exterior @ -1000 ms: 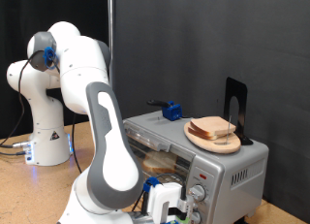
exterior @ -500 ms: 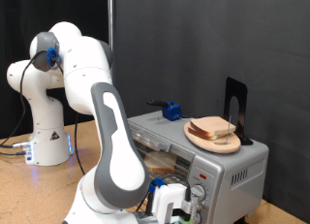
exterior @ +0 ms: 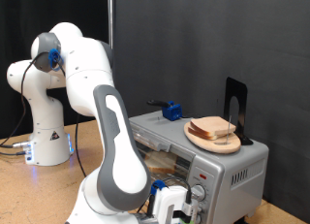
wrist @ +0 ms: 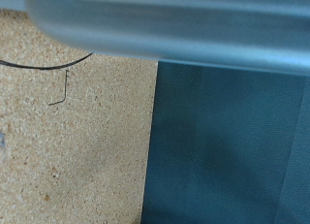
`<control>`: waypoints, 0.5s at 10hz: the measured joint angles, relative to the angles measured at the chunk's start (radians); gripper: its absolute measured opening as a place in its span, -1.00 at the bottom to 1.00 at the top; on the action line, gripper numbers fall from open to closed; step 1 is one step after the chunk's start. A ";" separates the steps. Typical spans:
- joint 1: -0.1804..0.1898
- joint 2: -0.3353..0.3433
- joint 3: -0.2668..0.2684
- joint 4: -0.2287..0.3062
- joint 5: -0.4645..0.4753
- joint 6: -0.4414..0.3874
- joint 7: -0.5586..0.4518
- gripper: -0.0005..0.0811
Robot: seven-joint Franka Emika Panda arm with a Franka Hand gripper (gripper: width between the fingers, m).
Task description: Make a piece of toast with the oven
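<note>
Silver oven (exterior: pixel 199 146), with the tool (exterior: pixel 172 207) working low at its front.

The arm is reaching down at the exterior view's bottom, and the tool is sitting just beside the knobs (exterior: pixel 199 193); whether it is open or closed, I cannot tell. A toast (exterior: pixel 160 161) is lying inside on the rack, so loading seems done and the heating step seems in hand. More slices (exterior: pixel 214 129) are resting on a plate (exterior: pixel 197 139) on the oven's top. The wrist view is showing only a grey metal edge (wrist: pixel 174 25), cork-like table (wrist: pixel 77 137) and dark cloth (wrist: pixel 232 146). Any knob work is calling for a fine, steady turn.
</note>
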 joint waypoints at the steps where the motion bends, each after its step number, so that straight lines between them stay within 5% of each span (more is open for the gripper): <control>1: 0.000 -0.002 0.000 0.000 0.001 -0.005 0.000 0.98; 2: 0.000 -0.006 0.000 0.000 0.001 -0.013 0.000 0.75; 3: 0.001 -0.011 0.000 0.000 0.001 -0.020 0.000 0.75; 5: 0.003 -0.028 0.002 -0.009 0.001 -0.027 0.000 -0.03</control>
